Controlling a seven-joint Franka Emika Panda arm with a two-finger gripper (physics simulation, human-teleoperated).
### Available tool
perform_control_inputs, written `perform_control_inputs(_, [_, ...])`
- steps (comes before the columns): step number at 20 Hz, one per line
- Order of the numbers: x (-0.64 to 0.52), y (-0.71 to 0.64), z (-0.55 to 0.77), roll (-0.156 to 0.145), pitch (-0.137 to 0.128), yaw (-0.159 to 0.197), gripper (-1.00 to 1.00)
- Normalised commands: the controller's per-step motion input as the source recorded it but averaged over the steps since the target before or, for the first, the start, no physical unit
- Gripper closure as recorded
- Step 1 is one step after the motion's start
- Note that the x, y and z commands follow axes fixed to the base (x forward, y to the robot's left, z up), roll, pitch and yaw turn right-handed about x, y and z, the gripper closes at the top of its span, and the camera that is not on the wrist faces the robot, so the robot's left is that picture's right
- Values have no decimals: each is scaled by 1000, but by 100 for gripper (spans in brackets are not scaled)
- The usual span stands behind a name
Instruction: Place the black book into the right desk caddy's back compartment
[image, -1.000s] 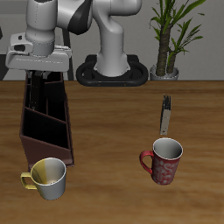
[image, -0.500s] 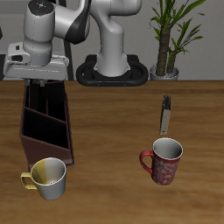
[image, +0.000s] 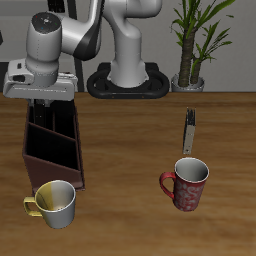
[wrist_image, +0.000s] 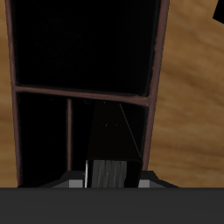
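Wood-grain tabletop (image: 130, 140) ran under everything, with my arm's round black base (image: 128, 82) at the back edge and a potted plant (image: 193, 40) standing beside it. My gripper (image: 42, 100) hung over the back end of the right desk caddy (image: 52, 150), the long maroon-brown box with its black interior and slanted partitions. Of the black book (wrist_image: 112, 131) I could pick out only a faint dark slab in the wrist view, standing between my fingers inside a caddy section whose back wall and thin divider framed it. Black on black, its edges almost vanished, and I could not tell whether it rested on the caddy floor or hung in my grasp. A pale striped patch (wrist_image: 107, 173) showed just at my fingers, but I could not say for certain whether it was page edge or pad. From the exterior view the caddy's walls hid both the lower part of the fingers and the book, so I cannot tell how wide my fingers stood or whether they gripped anything. Nearer the table's front edge sat a yellow-handled mug (image: 53, 204) just beside the caddy's front end, and well apart from it a red mug (image: 186, 184). Behind the red mug a thin grey slab (image: 188, 131) stood upright.
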Motion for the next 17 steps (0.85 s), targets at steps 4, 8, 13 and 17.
perform_control_inputs(4, [72, -183, -160, -49, 49, -21, -100])
perform_control_inputs(8, [28, -69, -79, -14, 22, -18, -100])
perform_control_inputs(13, [24, -24, -37, -7, 6, -13, -100])
perform_control_inputs(17, [20, 50, 15, 5, -3, -6, -100])
